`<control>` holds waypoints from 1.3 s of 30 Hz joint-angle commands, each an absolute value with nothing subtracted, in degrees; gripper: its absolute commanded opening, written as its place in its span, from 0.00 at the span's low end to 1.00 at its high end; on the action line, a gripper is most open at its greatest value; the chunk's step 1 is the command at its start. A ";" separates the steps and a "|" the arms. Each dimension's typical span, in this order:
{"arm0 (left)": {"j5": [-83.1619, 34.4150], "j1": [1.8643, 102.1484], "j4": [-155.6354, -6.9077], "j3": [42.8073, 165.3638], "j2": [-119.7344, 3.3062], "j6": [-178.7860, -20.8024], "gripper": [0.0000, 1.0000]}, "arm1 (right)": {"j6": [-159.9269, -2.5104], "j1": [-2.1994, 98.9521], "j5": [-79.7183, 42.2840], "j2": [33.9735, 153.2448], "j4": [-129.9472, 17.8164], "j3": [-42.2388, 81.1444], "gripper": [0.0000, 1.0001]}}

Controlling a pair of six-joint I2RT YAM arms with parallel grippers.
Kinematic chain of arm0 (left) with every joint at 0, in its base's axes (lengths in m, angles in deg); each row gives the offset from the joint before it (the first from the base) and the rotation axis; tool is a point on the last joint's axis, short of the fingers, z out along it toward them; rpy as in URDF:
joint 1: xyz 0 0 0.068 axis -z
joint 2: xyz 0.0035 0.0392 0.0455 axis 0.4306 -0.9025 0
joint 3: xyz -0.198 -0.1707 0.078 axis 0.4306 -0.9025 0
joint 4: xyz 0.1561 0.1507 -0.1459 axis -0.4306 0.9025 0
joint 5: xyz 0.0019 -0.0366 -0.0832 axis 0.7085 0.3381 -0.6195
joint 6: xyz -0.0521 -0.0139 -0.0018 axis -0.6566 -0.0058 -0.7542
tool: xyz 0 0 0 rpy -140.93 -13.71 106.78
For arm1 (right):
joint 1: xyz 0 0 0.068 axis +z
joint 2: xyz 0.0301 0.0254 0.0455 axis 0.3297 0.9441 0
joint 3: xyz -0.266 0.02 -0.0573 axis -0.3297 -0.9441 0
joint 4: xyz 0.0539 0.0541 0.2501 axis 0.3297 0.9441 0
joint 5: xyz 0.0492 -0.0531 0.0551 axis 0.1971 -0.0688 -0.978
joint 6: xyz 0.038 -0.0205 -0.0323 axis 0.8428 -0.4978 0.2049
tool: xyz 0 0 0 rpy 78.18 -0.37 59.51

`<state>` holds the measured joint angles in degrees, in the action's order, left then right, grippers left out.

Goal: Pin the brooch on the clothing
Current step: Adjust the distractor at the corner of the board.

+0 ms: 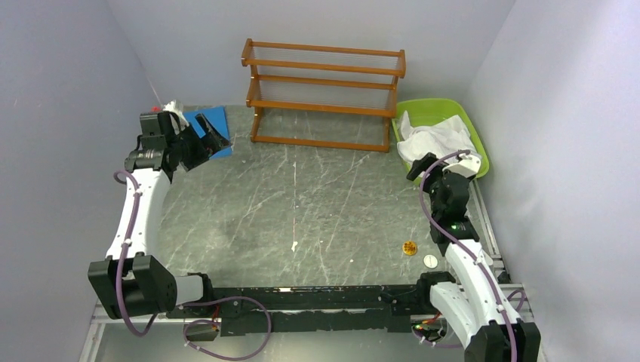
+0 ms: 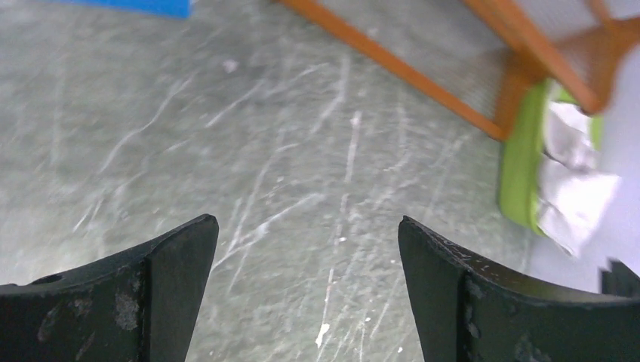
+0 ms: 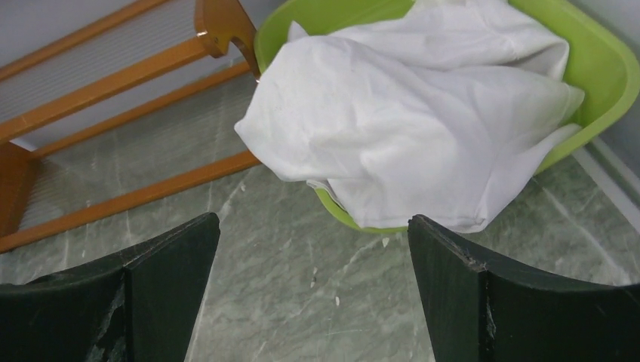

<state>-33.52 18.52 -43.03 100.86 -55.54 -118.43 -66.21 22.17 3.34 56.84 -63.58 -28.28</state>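
Note:
The white shirt lies crumpled in a green basket at the back right and hangs over its near rim. The right wrist view shows the shirt and the basket. A small gold round brooch lies on the table at the near right, beside a small white disc. My right gripper is open and empty, just short of the basket's near rim, over bare table. My left gripper is open and empty at the back left, above bare table.
A wooden three-shelf rack stands at the back middle, next to the basket. A blue flat item lies at the back left by my left gripper. Grey walls close in both sides.

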 commanded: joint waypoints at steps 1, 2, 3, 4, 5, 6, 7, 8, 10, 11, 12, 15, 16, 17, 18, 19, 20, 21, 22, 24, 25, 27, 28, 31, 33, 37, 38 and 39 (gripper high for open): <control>-47.33 18.41 -52.74 105.67 -55.50 -116.62 0.95 | -62.95 22.02 2.38 58.67 -61.14 -24.60 1.00; -47.59 18.36 -54.48 105.70 -56.02 -117.88 0.95 | -62.41 22.06 1.67 59.08 -60.34 -24.16 1.00; -48.35 18.32 -56.69 105.41 -56.89 -118.97 0.95 | -61.77 21.97 0.86 59.61 -59.49 -23.81 1.00; -49.39 18.04 -58.21 105.31 -57.85 -119.51 0.95 | -61.43 21.90 0.38 59.97 -58.74 -23.54 1.00; -50.51 17.62 -58.32 106.16 -59.38 -120.07 0.95 | -60.89 22.02 0.42 60.28 -57.93 -23.25 1.00; -50.68 17.22 -58.18 106.68 -60.93 -120.96 0.95 | -60.51 22.05 0.36 60.48 -57.07 -23.13 1.00; -50.15 17.01 -58.01 107.03 -62.59 -121.95 0.95 | -60.30 21.96 0.03 60.58 -56.87 -23.03 1.00; -49.47 16.53 -57.10 107.48 -64.47 -123.29 0.95 | -60.08 21.97 -0.40 60.48 -55.28 -23.05 1.00; -48.06 15.72 -57.31 107.45 -67.64 -125.62 0.95 | -59.73 21.95 -1.93 60.12 -53.83 -23.50 1.00; -45.85 15.59 -57.64 107.05 -68.83 -126.68 0.95 | -59.70 21.93 -2.89 59.78 -53.52 -23.91 1.00; -43.82 15.45 -58.03 106.52 -69.99 -128.09 0.95 | -59.71 21.90 -3.70 59.27 -53.03 -24.57 1.00; -40.09 15.44 -61.95 105.17 -72.70 -130.21 0.95 | -60.79 21.95 -5.69 57.79 -52.15 -25.96 1.00; -39.53 15.48 -63.71 104.82 -73.64 -130.57 0.89 | -61.02 21.90 -5.95 57.34 -51.90 -26.45 1.00; -39.35 15.49 -65.01 104.91 -74.72 -130.73 0.83 | -61.16 21.95 -6.06 56.76 -51.62 -26.91 1.00; -39.51 15.54 -65.61 105.44 -76.04 -130.51 0.80 | -61.32 21.94 -6.31 56.32 -51.64 -27.52 1.00; -39.68 15.62 -65.81 106.49 -77.39 -129.86 0.79 | -61.47 21.93 -6.81 55.96 -51.84 -28.10 1.00; -39.86 15.82 -65.35 107.67 -78.95 -129.19 0.79 | -61.49 21.92 -7.31 55.61 -52.53 -28.68 1.00; -40.14 15.99 -64.14 109.91 -80.90 -128.57 0.78 | -61.82 21.93 -8.43 55.45 -53.69 -29.20 1.00; -40.64 16.37 -63.18 111.46 -82.08 -128.23 0.78 | -62.51 21.91 -9.88 55.47 -55.16 -29.50 1.00; -41.69 17.35 -62.26 114.48 -84.00 -126.79 0.77 | -63.54 21.97 -11.58 56.54 -56.37 -28.94 1.00; -41.66 17.90 -61.34 116.38 -84.80 -125.83 0.77 | -63.46 21.97 -12.58 57.54 -58.17 -28.13 1.00; -39.62 18.47 -57.99 120.78 -86.66 -123.37 0.79 | -63.09 21.97 -13.83 60.43 -60.22 -26.36 1.00; -37.99 18.51 -56.55 122.83 -87.74 -122.18 0.79 | -62.73 21.91 -14.47 62.32 -60.81 -25.28 1.00; -32.20 18.56 -53.37 127.51 -91.60 -119.61 0.78 | -62.24 21.95 -17.05 67.69 -61.46 -22.37 1.00; -29.60 18.49 -53.32 129.55 -94.82 -119.38 0.77 | -61.75 21.94 -18.74 70.06 -62.05 -21.73 1.00; -27.79 18.76 -54.30 136.07 -103.06 -118.69 0.70 | -61.47 21.95 -21.02 71.75 -62.72 -22.33 1.00; -26.99 19.01 -53.35 138.97 -105.71 -118.18 0.70 | -61.44 21.93 -21.27 71.72 -62.79 -22.63 1.00; -26.05 19.30 -52.09 142.02 -108.31 -117.59 0.70 | -61.67 21.92 -21.41 71.56 -62.73 -22.95 1.00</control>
<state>-30.85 18.81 -55.20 134.02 -99.88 -120.51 -61.86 22.12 -18.28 71.82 -59.16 -24.13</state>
